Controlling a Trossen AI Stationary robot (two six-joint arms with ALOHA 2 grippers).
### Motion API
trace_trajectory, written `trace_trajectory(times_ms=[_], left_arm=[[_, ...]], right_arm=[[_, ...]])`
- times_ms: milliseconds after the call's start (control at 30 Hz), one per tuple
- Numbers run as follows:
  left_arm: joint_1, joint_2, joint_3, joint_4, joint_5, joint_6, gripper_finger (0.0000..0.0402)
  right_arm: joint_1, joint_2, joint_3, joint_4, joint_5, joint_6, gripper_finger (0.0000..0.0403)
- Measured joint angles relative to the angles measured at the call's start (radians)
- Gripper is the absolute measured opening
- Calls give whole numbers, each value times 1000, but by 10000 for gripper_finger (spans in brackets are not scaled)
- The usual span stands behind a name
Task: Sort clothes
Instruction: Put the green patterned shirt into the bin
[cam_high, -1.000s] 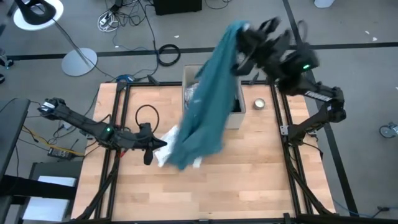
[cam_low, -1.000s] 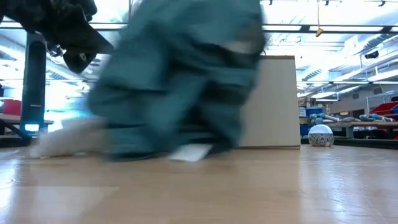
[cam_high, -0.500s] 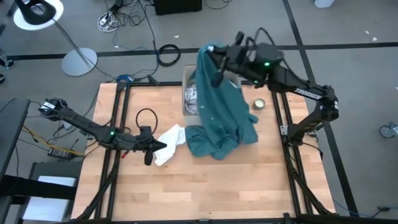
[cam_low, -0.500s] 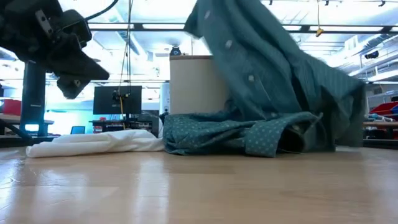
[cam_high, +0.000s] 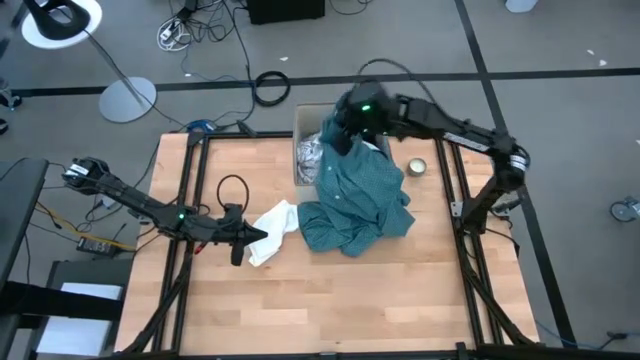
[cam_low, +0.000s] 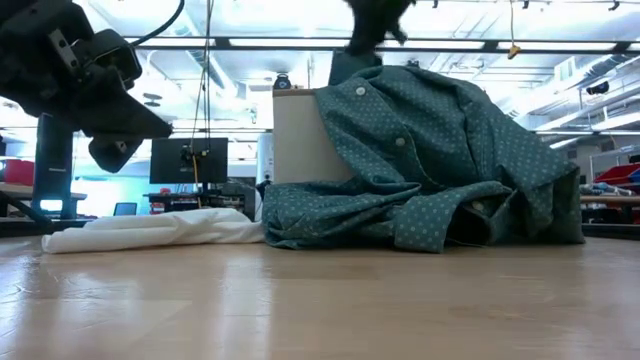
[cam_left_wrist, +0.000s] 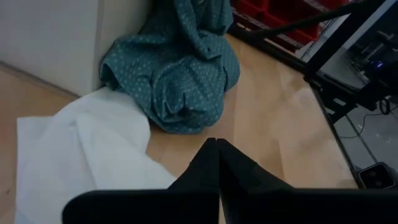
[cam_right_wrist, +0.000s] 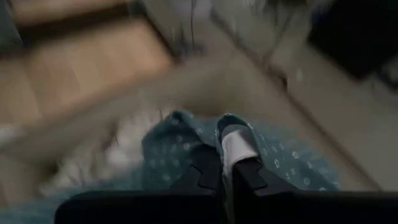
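A teal dotted shirt (cam_high: 355, 200) drapes from the cardboard box (cam_high: 303, 122) down onto the table, its lower part heaped there (cam_low: 430, 170). My right gripper (cam_high: 341, 128) is above the box's near side, shut on the shirt's top end; it also shows in the low view (cam_low: 372, 25). A white garment (cam_high: 275, 228) lies flat on the table left of the shirt. My left gripper (cam_high: 262, 232) is shut and empty, just above the white garment's left edge (cam_left_wrist: 81, 155). Patterned pieces (cam_high: 308, 158) lie in the box. My right gripper pinches the teal shirt between its two fingers at a fold by its white label (cam_right_wrist: 233, 146). The fingers come from above, pointing down. The shirt hangs slack below them, leaning on the box's wall (cam_low: 295, 140), with its lower part heaped on the table.
A small round tin (cam_high: 417, 167) stands on the table right of the box. A black cable loop (cam_high: 235, 185) lies at the left. The near half of the wooden table (cam_high: 340, 300) is bare.
My right gripper has come down and toward the table's near-left, from high beyond the box to just over it, still shut on the shirt. The shirt, which swung out over the white garment, has swung back right; its lower part has heaped on the table and the rest has sagged against the box.
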Motion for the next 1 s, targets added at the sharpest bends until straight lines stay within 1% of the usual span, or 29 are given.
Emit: trace_trajectory(times_ms=[167,267,433,500,600,667,767,867,1000], left_arm=[[0,0,0,15,9,2,0],[0,0,0,15,10,2,0],[0,1,0,12,10,2,0],[0,1,0,13,10,3,0],[0,1,0,13,10,2,0],[0,1,0,14,10,2,0],[0,1,0,13,10,2,0],[0,1,0,13,10,4,0],[0,1,0,13,10,11,0]], right_arm=[[-15,124,0,-172,-9,61,16],[-33,199,0,-237,-54,140,36],[-77,307,0,-252,-241,249,94],[-94,345,2,-243,-273,271,121],[-114,376,4,-243,-284,279,160],[-124,380,4,-243,-296,281,181],[-136,354,2,-249,-328,268,204],[-141,295,6,-268,-331,266,215],[-141,173,12,-267,-330,250,217]])
